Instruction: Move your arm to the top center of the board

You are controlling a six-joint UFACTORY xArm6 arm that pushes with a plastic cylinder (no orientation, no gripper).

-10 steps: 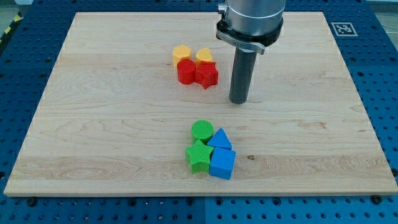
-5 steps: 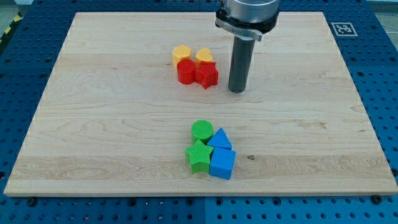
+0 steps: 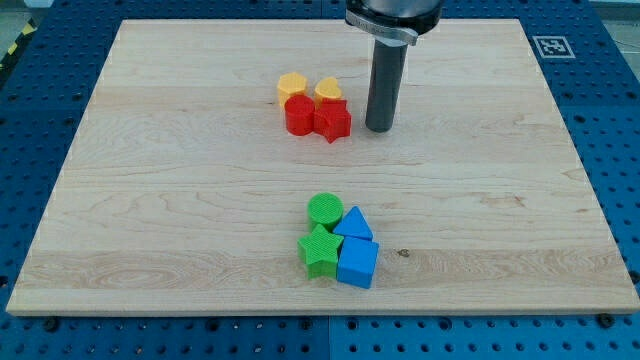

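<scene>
My tip point(image 3: 378, 129) rests on the wooden board point(image 3: 150, 200), a little above its middle, just right of the upper cluster of blocks. That cluster holds a yellow hexagon-like block point(image 3: 292, 85), a yellow block point(image 3: 328, 89), a red round block point(image 3: 299, 115) and a red star block point(image 3: 333, 121). The tip stands a short gap from the red star, not touching it. The rod rises to the view's top edge.
A lower cluster sits below the board's middle: a green cylinder point(image 3: 325, 210), a green star point(image 3: 320, 251), a blue triangle block point(image 3: 354, 223) and a blue cube point(image 3: 358, 264). A marker tag point(image 3: 551, 45) is at the board's top right corner.
My tip has slid toward the view's top and slightly left, from level with the red blocks' lower edge to beside the red star. No block has moved.
</scene>
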